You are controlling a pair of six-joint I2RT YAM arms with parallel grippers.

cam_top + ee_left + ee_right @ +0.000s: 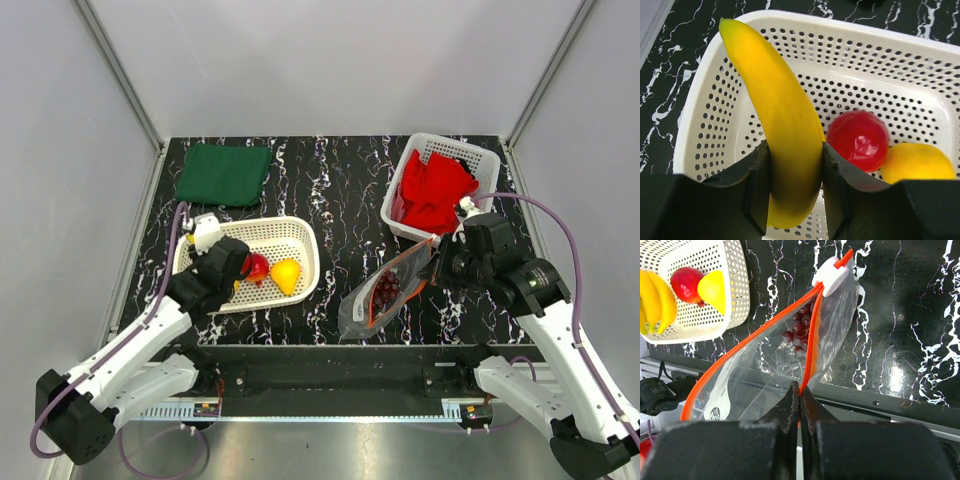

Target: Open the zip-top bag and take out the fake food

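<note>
While the top view is taking in both arms at once, only the left wrist view is showing us the grip of the left gripper (796, 175). Its jaws are standing partway open, and the two dark fingers (757, 185) are pressing the lower part of the yellow banana bunch (780, 100) from either side. The banana's tip is pointing up and away from them, over a white mesh basket (705, 105). Just beyond the jaws, down in that basket, a red round fruit (858, 139) is touching a yellow lemon (917, 162).

From the right wrist we are seeing what the top view is leaving too small. The right gripper (800, 402) is pinching fully shut on one side of the orange-red zip strip (812, 335) of the zip-top bag (765, 370). The other side of the strip is running off to the jaws' left, so the bag's mouth is gaping. Ahead of the jaws, a dark purple grape cluster (799, 330) is lying inside the bag, and a white slider (832, 274) is sitting at the strip's far end. We are making out a round dark mark and a line of lettering printed on the bag, too small to read.

Only the top view is showing a second white basket (455, 145) with a red cloth (435, 190) near the right jaws, and a green cloth (223, 174) well beyond the left ones.
</note>
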